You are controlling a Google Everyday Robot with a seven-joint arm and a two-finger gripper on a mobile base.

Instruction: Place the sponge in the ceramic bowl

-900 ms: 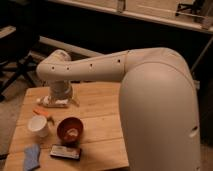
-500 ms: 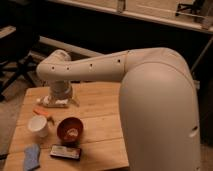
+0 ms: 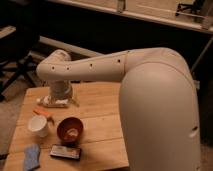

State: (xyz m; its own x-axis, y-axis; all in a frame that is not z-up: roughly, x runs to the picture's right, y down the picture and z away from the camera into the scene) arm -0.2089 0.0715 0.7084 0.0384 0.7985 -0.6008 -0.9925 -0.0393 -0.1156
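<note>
Work surface: a table [image 3: 100, 107] of pale wooden planks, matt, with seams showing between the boards. The arm [image 3: 150, 95] is a smooth off-white shell, bulky and rounded at the near right. It tapers to a tube with a row of small dark holes and reaches left over the far part of the table. The gripper [image 3: 54, 103] hangs at the end of a cylindrical wrist, over the far left part of the table, well above the wood; whether it is spread or closed cannot be told. The sponge [image 3: 31, 156] — a small, soft-looking, light-blue rectangular pad — lies flat at the near left corner of the table. It is well apart from the gripper and nearer the camera, with the white cup [image 3: 38, 126] standing between the two. The ceramic bowl [image 3: 70, 130] is round and glossy, reddish-brown outside with an orange-lit inside. It stands upright, right of the sponge and farther back, on the near side of the gripper and slightly to its right. The white cup is smooth and upright, just left of the ceramic bowl. A thin orange object [image 3: 43, 112] lies between the cup and the gripper — its kind cannot be told. A flat dark rectangular packet [image 3: 66, 151] lies just in front of the ceramic bowl, to the right of the sponge
</note>
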